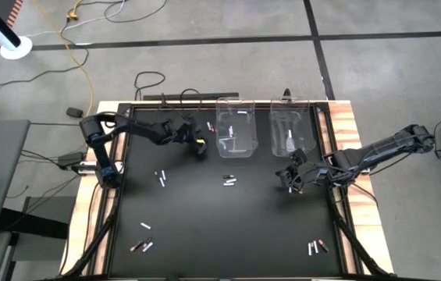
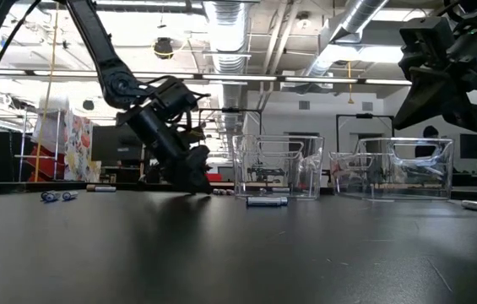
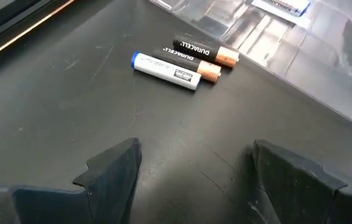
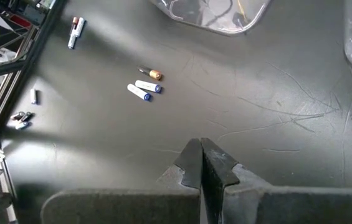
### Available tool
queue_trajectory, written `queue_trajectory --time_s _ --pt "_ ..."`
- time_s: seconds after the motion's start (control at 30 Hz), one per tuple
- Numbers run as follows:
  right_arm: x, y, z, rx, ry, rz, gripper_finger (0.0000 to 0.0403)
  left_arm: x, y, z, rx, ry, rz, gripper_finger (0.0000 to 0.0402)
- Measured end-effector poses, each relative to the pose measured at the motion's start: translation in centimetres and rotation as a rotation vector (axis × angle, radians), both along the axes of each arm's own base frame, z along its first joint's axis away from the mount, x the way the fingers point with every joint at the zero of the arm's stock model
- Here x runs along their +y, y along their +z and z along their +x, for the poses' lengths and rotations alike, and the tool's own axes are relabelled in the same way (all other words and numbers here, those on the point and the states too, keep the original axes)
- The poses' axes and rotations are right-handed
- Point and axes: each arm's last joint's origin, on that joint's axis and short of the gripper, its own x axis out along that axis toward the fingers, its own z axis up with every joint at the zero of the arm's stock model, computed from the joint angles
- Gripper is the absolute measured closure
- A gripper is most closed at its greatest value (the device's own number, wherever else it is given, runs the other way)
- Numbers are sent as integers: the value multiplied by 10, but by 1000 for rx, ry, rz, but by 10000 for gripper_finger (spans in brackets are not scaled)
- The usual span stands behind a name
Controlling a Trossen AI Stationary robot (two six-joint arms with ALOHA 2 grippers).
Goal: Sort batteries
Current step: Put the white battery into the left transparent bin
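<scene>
Near the table's far edge, left gripper (image 1: 198, 148) sits low over the black mat (image 1: 228, 222), fingers (image 3: 110, 168) spread wide, nothing between them. Just ahead of it lie three batteries (image 3: 185, 60): one white-and-blue, two black-and-copper, side by side, just beside the left clear bin (image 1: 236, 129). Right gripper (image 1: 292, 179) hangs above the mat near the right edge, in front of the right clear bin (image 1: 292, 129), fingers (image 4: 202, 165) pressed together, empty. More batteries scattered: mid-mat trio (image 4: 144, 84), groups near the front-left corner (image 1: 142, 243) and front-right corner (image 1: 318, 247). Each bin holds at least one battery.
</scene>
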Motion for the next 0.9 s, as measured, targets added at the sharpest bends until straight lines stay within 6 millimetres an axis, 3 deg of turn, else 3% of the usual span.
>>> queue_trajectory --time_s 0.43,0.9 --pt "0 0 0 0 2 -2 385 20 23 12 58 54 -72 91" --pt "0 0 0 1 2 -2 385 39 30 -1 101 132 -203 91"
